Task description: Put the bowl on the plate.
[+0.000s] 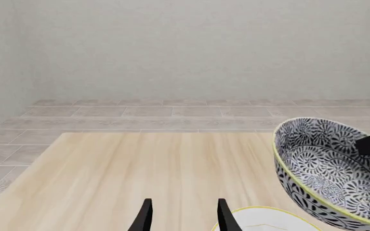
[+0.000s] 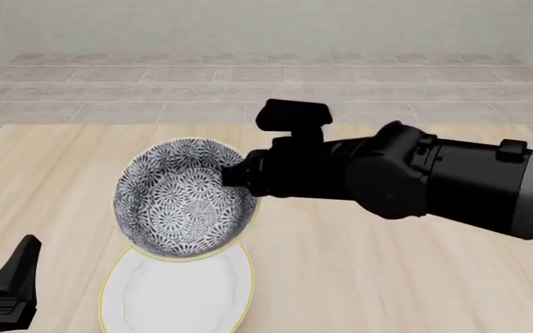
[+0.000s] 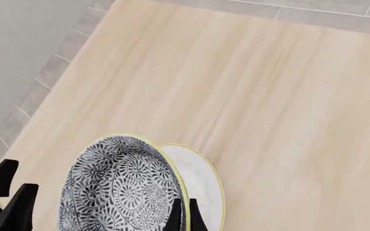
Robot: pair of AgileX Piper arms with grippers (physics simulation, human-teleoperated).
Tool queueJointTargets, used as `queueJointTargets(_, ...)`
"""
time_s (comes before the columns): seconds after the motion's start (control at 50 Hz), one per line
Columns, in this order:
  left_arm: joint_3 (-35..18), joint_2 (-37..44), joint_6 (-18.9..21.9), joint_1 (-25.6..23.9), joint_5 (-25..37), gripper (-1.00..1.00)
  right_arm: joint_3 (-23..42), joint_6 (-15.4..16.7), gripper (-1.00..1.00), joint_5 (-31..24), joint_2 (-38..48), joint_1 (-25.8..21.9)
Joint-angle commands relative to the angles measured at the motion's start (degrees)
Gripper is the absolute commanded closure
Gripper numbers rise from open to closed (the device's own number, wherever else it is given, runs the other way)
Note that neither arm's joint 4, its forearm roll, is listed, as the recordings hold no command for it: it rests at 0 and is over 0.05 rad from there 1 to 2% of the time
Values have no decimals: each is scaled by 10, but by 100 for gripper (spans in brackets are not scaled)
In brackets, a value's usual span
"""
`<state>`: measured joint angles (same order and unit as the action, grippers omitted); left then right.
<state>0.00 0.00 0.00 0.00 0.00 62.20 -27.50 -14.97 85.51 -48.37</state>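
One floral grey-and-white bowl [image 2: 185,201], thin gold rim.

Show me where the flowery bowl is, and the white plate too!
bowl [image 2: 185,202]: front view, on its patterned inside.
plate [image 2: 178,295]: front view, on its bare white middle, below the bowl.

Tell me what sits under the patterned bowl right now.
The bowl hangs tilted in the right hand, which pinches its rim. Below it lies the white plate on the table. The bowl hides the plate's far edge. Whether they touch cannot be told.
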Motion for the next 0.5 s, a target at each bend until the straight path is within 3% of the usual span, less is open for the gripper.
queueJointTargets(0.02, 0, 0, 0, 0, 0, -100, 1, -9, 100, 9, 20, -1)
queueJointTargets(0.5, 0, 0, 0, 0, 0, -100, -1, -10, 100, 13, 43, 6)
